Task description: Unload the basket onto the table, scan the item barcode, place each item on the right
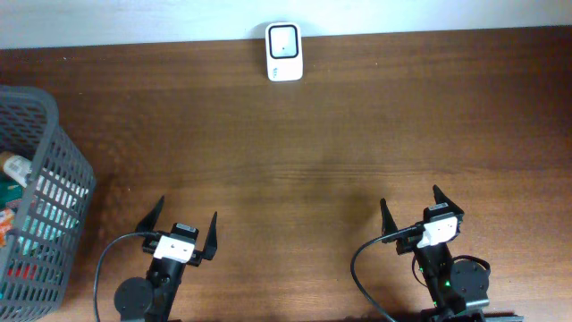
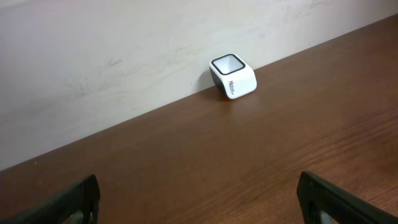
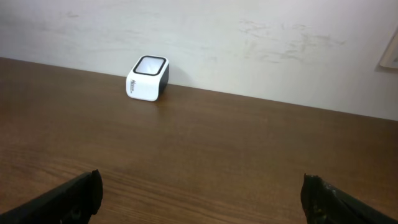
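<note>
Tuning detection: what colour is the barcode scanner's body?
Scanner body is white, window rimmed black; right wrist view shows best.

White scanner (image 1: 284, 52) against wall (image 2: 124, 50), items (image 1: 11, 166) in basket (image 1: 76, 147)

A white barcode scanner (image 1: 284, 52) sits at the far edge of the dark wooden worktop (image 1: 313, 134), against the pale wall. A grey mesh basket (image 1: 76, 165) at the left edge holds packaged goods (image 1: 16, 167), too hidden to name. Along the near edge, well apart, the left pincer (image 1: 189, 207) and the right pincer (image 1: 409, 195) hover with jaws spread wide and empty, both pointing toward the scanner.
</note>
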Controlling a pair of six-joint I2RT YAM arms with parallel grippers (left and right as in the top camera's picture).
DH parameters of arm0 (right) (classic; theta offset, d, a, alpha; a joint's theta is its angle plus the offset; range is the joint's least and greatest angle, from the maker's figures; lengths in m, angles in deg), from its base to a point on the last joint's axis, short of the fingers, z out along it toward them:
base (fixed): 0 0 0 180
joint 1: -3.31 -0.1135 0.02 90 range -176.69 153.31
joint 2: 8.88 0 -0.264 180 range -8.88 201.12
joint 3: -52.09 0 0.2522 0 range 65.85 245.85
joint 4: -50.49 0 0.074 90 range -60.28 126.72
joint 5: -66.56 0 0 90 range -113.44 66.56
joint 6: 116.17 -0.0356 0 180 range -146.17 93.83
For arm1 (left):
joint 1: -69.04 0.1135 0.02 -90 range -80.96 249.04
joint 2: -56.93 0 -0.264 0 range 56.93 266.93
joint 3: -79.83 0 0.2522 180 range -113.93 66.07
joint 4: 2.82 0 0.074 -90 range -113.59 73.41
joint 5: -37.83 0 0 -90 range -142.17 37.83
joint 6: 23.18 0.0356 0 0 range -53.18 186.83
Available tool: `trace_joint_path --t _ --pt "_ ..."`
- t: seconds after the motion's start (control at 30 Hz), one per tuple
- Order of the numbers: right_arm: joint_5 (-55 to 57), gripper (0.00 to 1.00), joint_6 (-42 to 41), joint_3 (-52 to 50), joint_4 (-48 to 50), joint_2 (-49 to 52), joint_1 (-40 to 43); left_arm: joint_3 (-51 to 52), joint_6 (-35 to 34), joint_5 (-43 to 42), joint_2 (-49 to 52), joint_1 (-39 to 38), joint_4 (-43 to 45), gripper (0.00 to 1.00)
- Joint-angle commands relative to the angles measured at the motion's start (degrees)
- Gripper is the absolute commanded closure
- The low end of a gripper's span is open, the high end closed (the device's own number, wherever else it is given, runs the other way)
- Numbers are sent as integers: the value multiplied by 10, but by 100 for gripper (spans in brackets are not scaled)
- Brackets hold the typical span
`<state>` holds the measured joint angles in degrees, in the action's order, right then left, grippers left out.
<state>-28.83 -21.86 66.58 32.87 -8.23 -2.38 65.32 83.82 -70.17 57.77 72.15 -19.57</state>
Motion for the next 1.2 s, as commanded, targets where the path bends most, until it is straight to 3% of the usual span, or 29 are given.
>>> trace_joint_path --t 0.0,0.87,0.93,1.17 --pt "5 2 -2 -4 -2 -5 -3 2 5 -13 -5 0 -1 1" --pt "5 2 -2 -4 -2 -5 -3 2 4 11 -5 0 3 1" --pt "5 2 -2 -4 -2 -5 -3 0 -28 13 -5 0 10 1" --pt "5 1 -2 -4 -2 -5 -3 -105 -71 13 65 0 0 1"
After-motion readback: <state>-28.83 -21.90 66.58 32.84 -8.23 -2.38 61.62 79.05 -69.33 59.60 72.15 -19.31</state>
